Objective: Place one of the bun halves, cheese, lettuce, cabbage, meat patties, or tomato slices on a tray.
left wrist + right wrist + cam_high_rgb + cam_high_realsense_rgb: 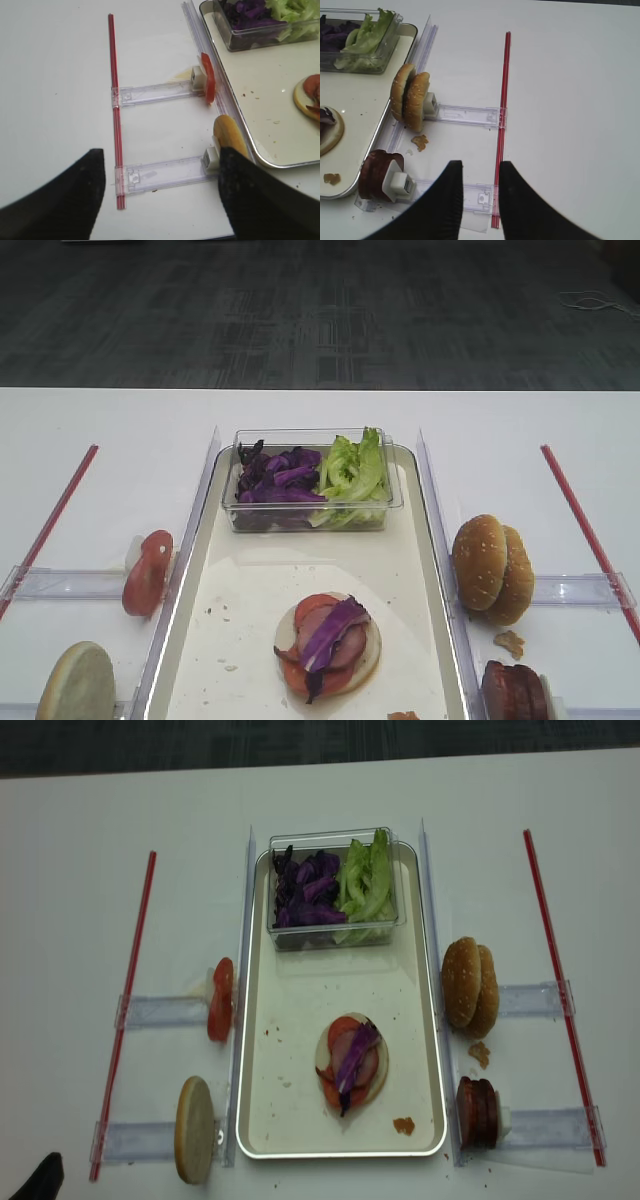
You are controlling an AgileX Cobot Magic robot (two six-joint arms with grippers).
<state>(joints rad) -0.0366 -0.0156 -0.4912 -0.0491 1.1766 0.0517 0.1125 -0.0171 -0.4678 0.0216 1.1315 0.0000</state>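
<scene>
Grippers: left gripper wide open, empty, above near-left table; right gripper parted narrowly, empty, above near-right table. Tray centre; stacked bun base with tomato, meat, cabbage on near half. Tub with cabbage, lettuce at far end. Bun halves, patties right of tray; tomato slices, bun half left.

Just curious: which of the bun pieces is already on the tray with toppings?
The bun half lying flat on the tray, under tomato, meat and purple cabbage; the others stand outside it.
</scene>
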